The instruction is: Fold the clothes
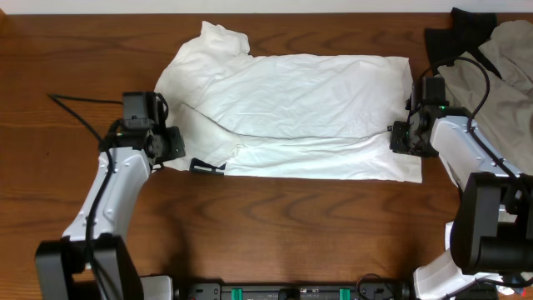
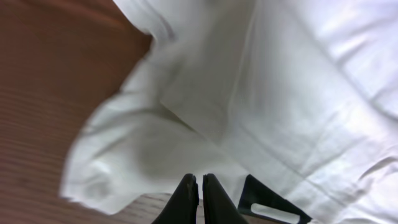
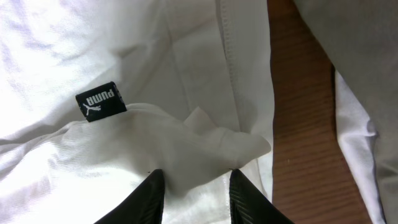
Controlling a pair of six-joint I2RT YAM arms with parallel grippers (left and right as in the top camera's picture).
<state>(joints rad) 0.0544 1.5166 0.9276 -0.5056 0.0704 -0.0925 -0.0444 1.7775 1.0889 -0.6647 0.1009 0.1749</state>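
Bright and even from above, with only soft, thin shadows on the wooden table [image 1: 275, 217]. Crisp overhead. Close to washed out across the white T-shirt [image 1: 308, 92], with faint creases. Smeared at the left of the left wrist view, perhaps motion blur. Sharp in the right wrist view down to the label [image 3: 101, 101] lettering.

Before me, the dark brown wooden table [image 1: 291, 225] bears a wrinkled white T-shirt [image 1: 308, 100] spread across its middle. At my far right corner, a black garment [image 1: 466, 29] and a beige-grey garment [image 1: 508, 50] lie heaped together, touching.
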